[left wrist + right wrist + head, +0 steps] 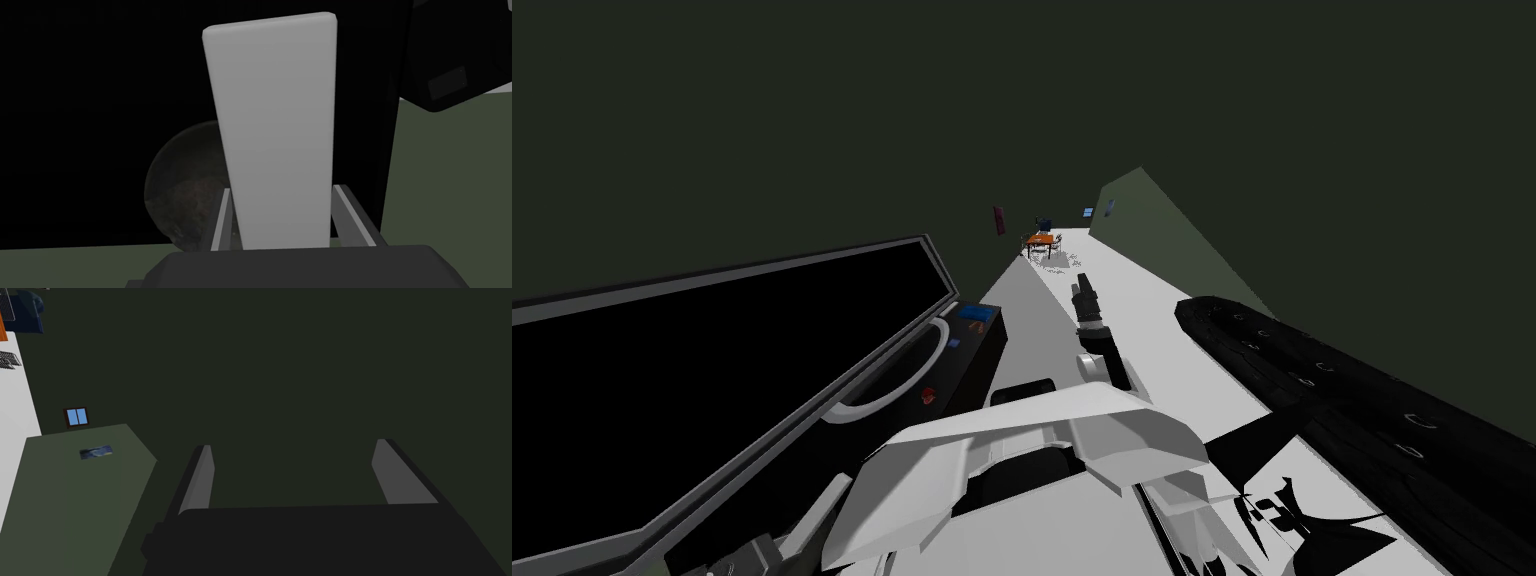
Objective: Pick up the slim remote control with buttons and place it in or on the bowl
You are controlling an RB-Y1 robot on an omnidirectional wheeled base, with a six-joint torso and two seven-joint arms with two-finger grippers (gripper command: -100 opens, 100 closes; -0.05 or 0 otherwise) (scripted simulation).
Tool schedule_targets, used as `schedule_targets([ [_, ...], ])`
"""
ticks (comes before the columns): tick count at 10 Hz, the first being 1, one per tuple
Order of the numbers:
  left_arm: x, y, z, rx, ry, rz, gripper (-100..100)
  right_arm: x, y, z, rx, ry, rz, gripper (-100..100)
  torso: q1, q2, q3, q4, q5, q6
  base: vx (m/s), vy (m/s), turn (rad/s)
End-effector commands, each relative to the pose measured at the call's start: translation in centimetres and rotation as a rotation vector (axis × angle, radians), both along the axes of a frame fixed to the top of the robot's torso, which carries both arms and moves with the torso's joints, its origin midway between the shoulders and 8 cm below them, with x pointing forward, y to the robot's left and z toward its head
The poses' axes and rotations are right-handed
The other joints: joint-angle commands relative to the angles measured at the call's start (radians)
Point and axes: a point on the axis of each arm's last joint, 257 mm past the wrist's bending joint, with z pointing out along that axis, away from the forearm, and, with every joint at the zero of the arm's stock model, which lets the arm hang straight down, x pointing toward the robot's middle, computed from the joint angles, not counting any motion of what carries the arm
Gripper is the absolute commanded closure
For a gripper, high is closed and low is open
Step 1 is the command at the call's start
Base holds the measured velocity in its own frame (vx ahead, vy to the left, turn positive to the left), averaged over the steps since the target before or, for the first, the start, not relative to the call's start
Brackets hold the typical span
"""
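**Remote clamped in the left gripper, bowl just beyond it**

I am holding the remote in the left gripper. Its two thin fingers are clamping the remote's long sides near one end, so most of the slab is standing out past the fingertips. It is showing as a plain, flat, light grey bar with rounded corners, and no buttons are showing on the face turned to me. I am judging it stiff and light but smooth. Gripped this far from its middle, it could pivot or slide between the blades, so I am favouring slow wrist moves. Past it the bowl is sitting on a flat black surface. The bowl is round and dark with a mottled brown-grey inside, and the remote is partly hiding it. Its curved wall will likely make the bar tip or rest across the rim. My right gripper is reaching out ahead of me with its fingers apart, holding nothing.
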Motion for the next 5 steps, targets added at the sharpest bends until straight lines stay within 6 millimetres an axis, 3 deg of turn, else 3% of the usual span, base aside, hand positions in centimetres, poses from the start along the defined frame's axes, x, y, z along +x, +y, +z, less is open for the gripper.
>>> schedule_targets([
  [1,-2.4,-0.1,0.0,-0.006,0.033,-0.001,100,0.0,0.0,0.0,0.000,0.000,0.000,0,0.000,0.000,0.000,0.000,0.000,0.000,0.079,0.120,0.110],
  [4,-4.0,-0.2,0.0,-0.010,0.059,-0.005,100,0.0,0.0,0.0,0.000,0.000,0.000,0,0.005,-0.001,-0.001,0.000,0.000,-0.001,0.072,0.137,0.098],
  [5,-4.0,-0.2,0.0,-0.010,0.059,-0.005,100,0.0,0.0,0.0,0.000,0.000,0.000,0,0.003,-0.001,0.000,0.000,0.000,0.001,0.022,0.029,-0.017],
])
